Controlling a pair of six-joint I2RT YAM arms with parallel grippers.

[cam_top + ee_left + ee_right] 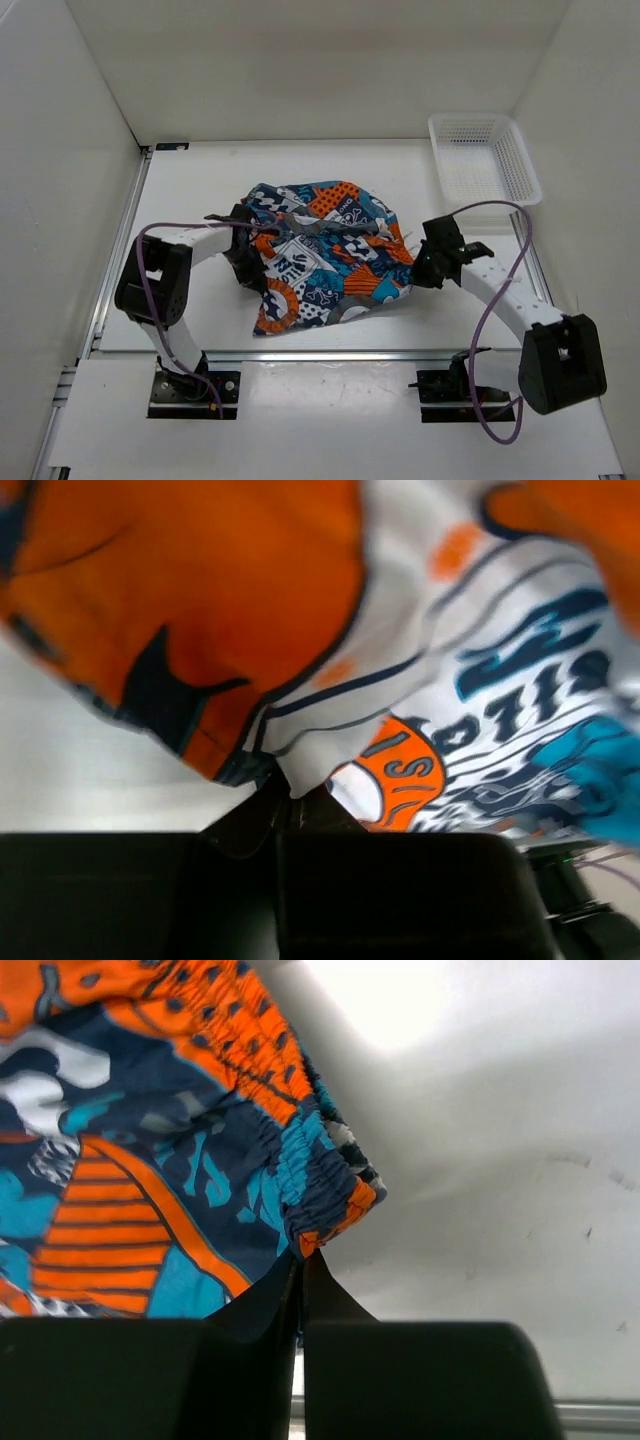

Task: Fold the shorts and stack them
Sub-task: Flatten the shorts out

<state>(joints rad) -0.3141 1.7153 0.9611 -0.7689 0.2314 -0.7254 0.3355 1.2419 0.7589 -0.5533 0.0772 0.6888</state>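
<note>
Ok, both arms have hold of the shorts. Left gripper is at the cloth's left edge. In the left wrist view its fingers are pressed together, with a fold of white-and-orange print pinched at the tips. The rest of the fabric spreads above and to the right of them.

Right gripper is at the right edge. In the right wrist view its fingers are clamped on the corner of the gathered elastic waistband, and the cloth fans up and left from the tips.

The shorts are bunched mid-table, spanning between the two grippers, with the lower-left corner hanging towards the near edge. Can't tell how much is lifted off the surface.

White mesh basket sits in the far right corner, well apart from the cloth.
</note>
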